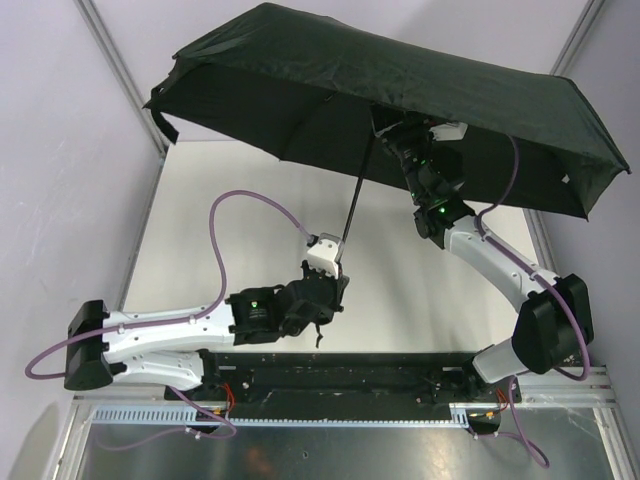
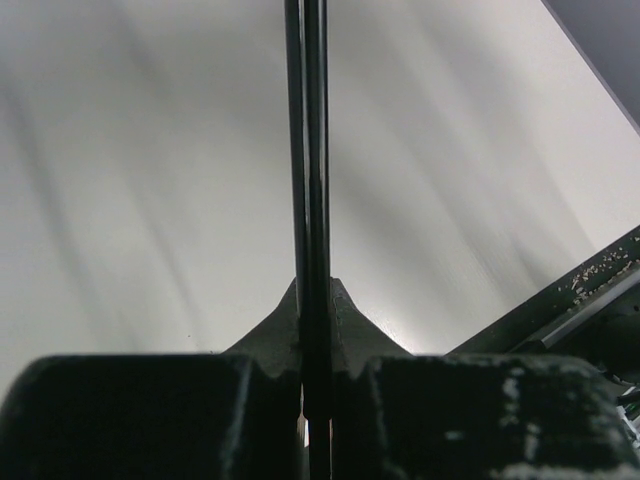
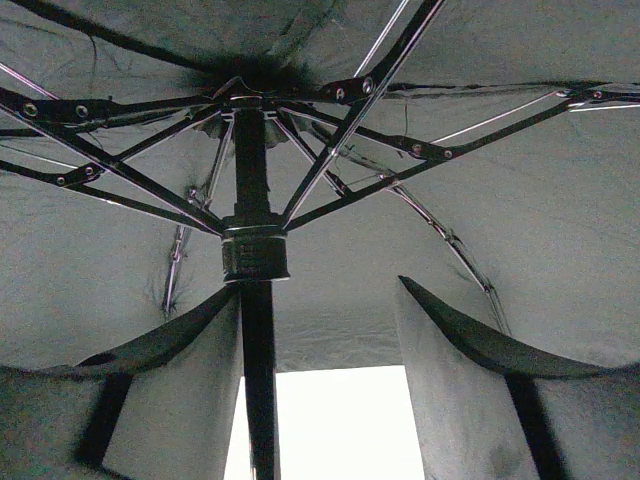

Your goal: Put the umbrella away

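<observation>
White counter lies below the open umbrella, its shaft clamped low in your left hand while your right hand sits under the canopy, fingers apart just below the runner — tug off-axis and that slim shaft could slip, tipping everything.

The open umbrella roofs the far half of the table, blocking any way down from above there. Its shaft slants through the middle, pinched low down by the left gripper. Under the cloth, ribs fan out from the hub, crowding the right gripper, whose fingers stand apart around the shaft. Bare table lies free either side of the shaft.
</observation>
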You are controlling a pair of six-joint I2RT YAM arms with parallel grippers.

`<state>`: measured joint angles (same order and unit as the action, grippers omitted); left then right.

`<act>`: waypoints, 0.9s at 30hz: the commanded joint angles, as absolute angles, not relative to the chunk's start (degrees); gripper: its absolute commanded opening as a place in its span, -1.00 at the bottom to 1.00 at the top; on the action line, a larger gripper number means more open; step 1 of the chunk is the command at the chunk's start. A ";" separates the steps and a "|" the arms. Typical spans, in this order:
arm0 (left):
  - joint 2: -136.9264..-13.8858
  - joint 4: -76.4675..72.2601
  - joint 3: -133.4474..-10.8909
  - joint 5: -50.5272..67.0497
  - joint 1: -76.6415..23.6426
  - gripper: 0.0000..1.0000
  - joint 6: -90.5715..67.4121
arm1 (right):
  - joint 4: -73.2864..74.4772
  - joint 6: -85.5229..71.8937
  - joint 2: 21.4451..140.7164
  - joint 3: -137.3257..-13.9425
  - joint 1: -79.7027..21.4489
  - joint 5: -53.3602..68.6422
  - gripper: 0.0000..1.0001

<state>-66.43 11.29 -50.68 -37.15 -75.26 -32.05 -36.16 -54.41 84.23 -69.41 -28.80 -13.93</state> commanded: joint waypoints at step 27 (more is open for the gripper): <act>-65.79 9.26 -52.09 -39.32 -76.97 -1.00 -32.70 | -36.50 -51.99 83.84 -76.25 -24.06 -17.97 -0.43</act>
